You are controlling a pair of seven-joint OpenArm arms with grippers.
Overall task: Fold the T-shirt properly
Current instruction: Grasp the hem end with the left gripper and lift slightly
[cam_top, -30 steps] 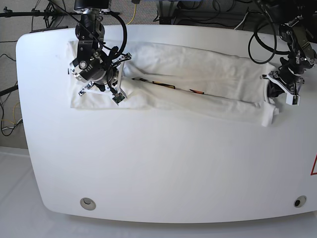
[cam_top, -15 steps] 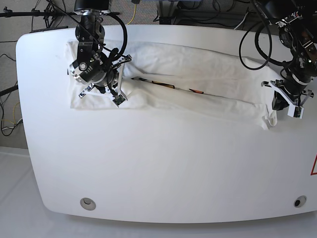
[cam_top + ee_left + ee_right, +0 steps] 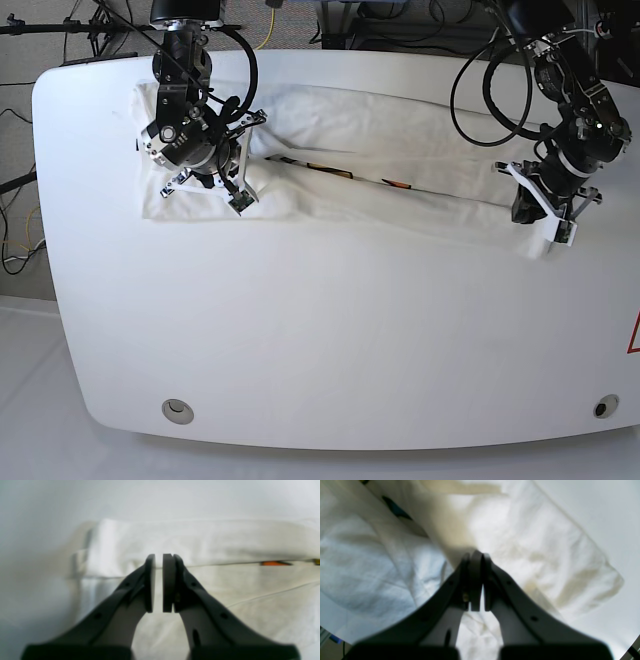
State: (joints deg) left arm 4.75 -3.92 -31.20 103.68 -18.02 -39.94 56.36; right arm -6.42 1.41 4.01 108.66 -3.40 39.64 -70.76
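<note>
The white T-shirt (image 3: 400, 140) lies folded lengthwise into a long band across the far half of the table, with a thin strip of coloured print (image 3: 350, 176) showing along the seam. My right gripper (image 3: 240, 198) is shut, its tips above the cloth near the band's left end; in the right wrist view its tips (image 3: 477, 555) meet over a raised crease of the T-shirt (image 3: 532, 542). My left gripper (image 3: 553, 232) hangs over the band's right end. Its pads (image 3: 159, 557) leave only a thin slit, with nothing seen held, above the T-shirt (image 3: 225, 540).
The white table (image 3: 330, 330) stretches toward me from the shirt, with two round fittings (image 3: 177, 408) (image 3: 601, 407) near its front edge. Black cables (image 3: 480, 90) loop from the left arm over the far right corner. The table's rounded right edge is close to the left arm.
The left arm has swung in from beyond the shirt's right end to over that end. The right arm and the shirt's left end have stayed put.
</note>
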